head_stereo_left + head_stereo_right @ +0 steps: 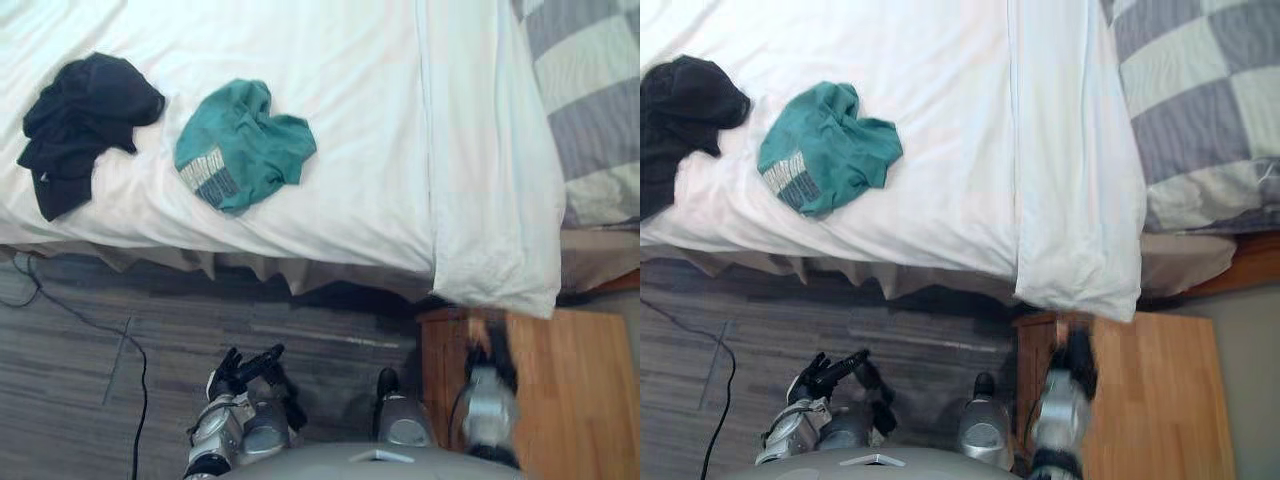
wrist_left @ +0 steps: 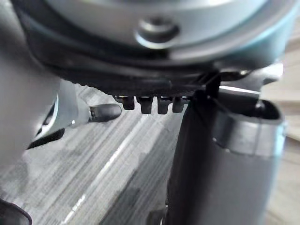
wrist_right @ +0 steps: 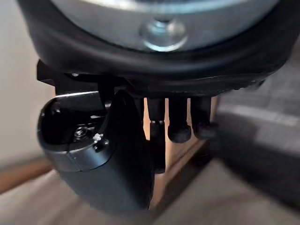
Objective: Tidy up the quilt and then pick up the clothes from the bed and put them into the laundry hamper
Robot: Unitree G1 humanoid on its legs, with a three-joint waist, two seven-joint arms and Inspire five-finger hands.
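Left hand [image 1: 245,372] and right hand [image 1: 492,358] hang low before the bed [image 1: 330,60], left fingers apart, right fingers closed, holding nothing. Teal garment [image 1: 243,145] lies on the bed straight ahead of the left hand, with the black garment [image 1: 85,120] further left. Quilt [image 1: 490,160] fold runs lengthwise away from the robot, ahead of the right hand, its corner overhanging the bed edge. Left arm judged nearer the clothes.

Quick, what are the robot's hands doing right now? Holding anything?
Left hand: open, holding nothing.
Right hand: closed, holding nothing.
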